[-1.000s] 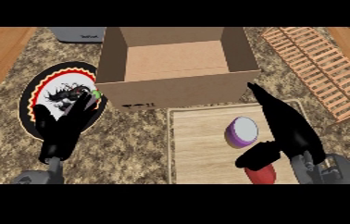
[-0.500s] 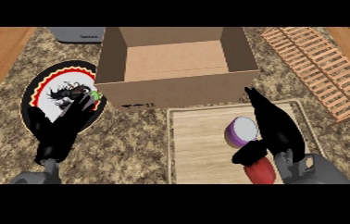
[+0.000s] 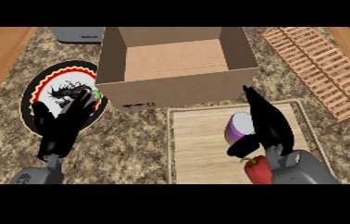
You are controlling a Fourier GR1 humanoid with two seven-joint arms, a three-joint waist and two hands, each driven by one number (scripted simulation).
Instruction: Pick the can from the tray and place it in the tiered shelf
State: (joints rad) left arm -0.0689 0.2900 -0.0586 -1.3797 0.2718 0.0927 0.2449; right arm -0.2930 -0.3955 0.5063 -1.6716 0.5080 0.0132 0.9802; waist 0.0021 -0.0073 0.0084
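Here the can [image 3: 239, 127], a purple cylinder with a pale top, stands on the wooden tray [image 3: 198, 144] near its far right part. The right robot hand [image 3: 268, 123] is set just beside it on the right, fingers stretched long toward the cardboard box [image 3: 174, 77], thumb curving in below the can's near side. The fingers look straight rather than wrapped, so the hand reads as open and bracketing the can; I judge that it is lined up so that fingers and thumb can close from opposite sides. Whether the palm touches the can cannot be told.

A red pepper [image 3: 258, 170] lies on the tray at the near edge, just by the right forearm, close enough that the wrist could nudge it during a lift.

The left robot hand [image 3: 63, 123] rests open at the view's left, fingers up, over the near rim of a round patterned plate [image 3: 41, 86] that carries a small green thing [image 3: 96, 95]. It holds nothing and seems parked out of the way.

The open box sits just beyond the tray, and a slatted wooden rack [image 3: 311, 63], probably the tiered shelf, lies at the far right on the counter [image 3: 133, 144]. The carry would likely go up and rightward. A grey object [image 3: 80, 33] sits at the far left.
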